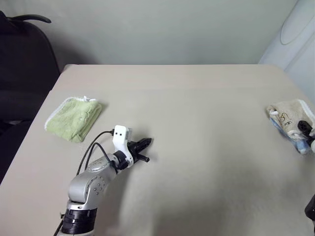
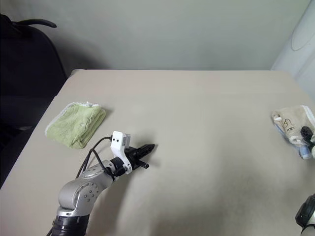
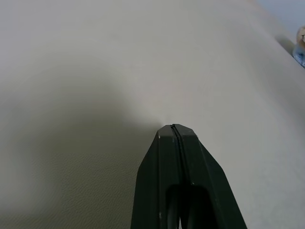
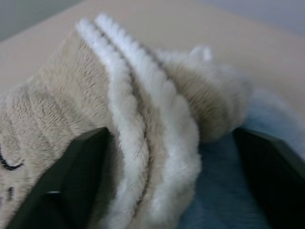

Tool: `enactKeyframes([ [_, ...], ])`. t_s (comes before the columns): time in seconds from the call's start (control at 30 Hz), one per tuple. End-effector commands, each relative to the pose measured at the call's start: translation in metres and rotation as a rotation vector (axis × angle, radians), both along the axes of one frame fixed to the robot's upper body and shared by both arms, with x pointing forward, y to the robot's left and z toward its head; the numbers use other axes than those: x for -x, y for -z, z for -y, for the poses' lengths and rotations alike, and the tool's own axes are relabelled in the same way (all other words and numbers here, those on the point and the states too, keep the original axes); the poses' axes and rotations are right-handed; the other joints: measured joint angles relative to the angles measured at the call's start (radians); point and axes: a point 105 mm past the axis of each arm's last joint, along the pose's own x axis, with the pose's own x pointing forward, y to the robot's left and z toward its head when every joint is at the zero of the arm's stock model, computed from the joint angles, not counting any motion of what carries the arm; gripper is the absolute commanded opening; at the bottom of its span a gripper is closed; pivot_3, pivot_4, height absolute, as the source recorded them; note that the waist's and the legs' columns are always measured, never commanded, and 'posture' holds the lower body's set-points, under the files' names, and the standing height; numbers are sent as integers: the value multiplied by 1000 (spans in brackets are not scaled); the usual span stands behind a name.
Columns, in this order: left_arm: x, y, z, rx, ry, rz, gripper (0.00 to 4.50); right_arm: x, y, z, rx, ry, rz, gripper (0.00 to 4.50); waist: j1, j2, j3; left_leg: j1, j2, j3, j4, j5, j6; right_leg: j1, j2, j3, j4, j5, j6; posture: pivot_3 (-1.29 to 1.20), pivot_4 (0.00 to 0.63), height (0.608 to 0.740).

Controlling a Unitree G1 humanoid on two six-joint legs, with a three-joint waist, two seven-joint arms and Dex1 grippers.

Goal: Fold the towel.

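Broad beige table (image 1: 197,147), mostly bare, leaving room for folding. Off to the robot's left, a lime-green towel (image 1: 74,118), already folded and parked out of the way. At the far right edge, the towel (image 1: 290,114), bunched in beige layers with white corded edging, resting on a light blue towel (image 1: 300,146), probably stacked there as a finished fold, though partly cut off by the frame. Around the stack's near end, the right gripper (image 4: 176,191), fingers spread wide on either side of the cloth's edge, apparently letting go rather than pinching. Mid-table, the left gripper (image 1: 143,144), fingers pressed together on nothing, hovering idle above bare tabletop.
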Motion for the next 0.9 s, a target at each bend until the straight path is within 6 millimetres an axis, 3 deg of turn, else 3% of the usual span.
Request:
enactKeyframes([
  [0.03, -2, -14, 4, 13, 20, 58, 0, 15, -35, 9, 81, 26, 122, 4427, 0, 0, 0, 0, 0, 0, 0, 0, 0, 0, 0, 0, 0, 0, 0, 0, 150, 740],
  [0.23, -19, -14, 7, -17, 11, 79, 0, 42, -46, 13, 212, 112, 121, 4427, 0, 0, 0, 0, 0, 1, 1, -2, 3, 1, 0, 0, -1, 0, 0, 0, 150, 740],
  [0.3, -32, -11, 2, -40, -54, 89, 0, 39, -54, -1, 270, 64, 152, 4427, -1, 1, 0, 0, 0, 1, 2, -2, 4, 1, 0, 0, -1, 0, 0, 0, 150, 740],
  [0.33, -39, -10, -1, -56, -93, 97, 0, 34, -60, -16, 325, 4, 171, 4427, -2, 1, 0, 0, 0, 1, 2, -2, 4, 1, 0, 0, -1, 0, 0, 0, 150, 740],
  [0.47, -57, -9, -10, -194, -216, 197, 0, 6, -77, -115, 462, -381, 283, 4427, -18, 2, 0, 0, 0, 2, 4, -3, 5, 0, 1, 0, 0, 0, 1, 0, 150, 740],
  [0.6, -57, -9, 0, -211, -228, 268, 0, -9, -57, -197, 416, -700, 296, 4427, -22, 1, 0, 0, 0, 2, 8, -2, 4, 1, 2, -1, -1, 1, 2, 0, 150, 740],
  [0.67, -57, -8, 1, -200, -243, 273, 0, -15, -43, -223, 380, -782, 280, 4427, -16, 1, 0, 0, 0, 0, 9, -1, 2, 2, 2, 0, -2, 1, 2, 0, 150, 740],
  [0.77, -54, -5, 4, -209, -256, 282, 0, -30, -8, -261, 371, -886, 206, 4427, -15, 1, 0, -1, 0, -1, 10, -1, 2, 2, 1, 0, -2, 1, 3, 0, 150, 740],
  [0.9, -52, -4, -11, -217, -307, 278, 0, -39, 7, -286, 353, -955, 205, 4427, -14, 1, 0, -2, -1, -2, 10, -1, 2, 2, 0, -1, -2, 1, 3, 0, 150, 740],
])
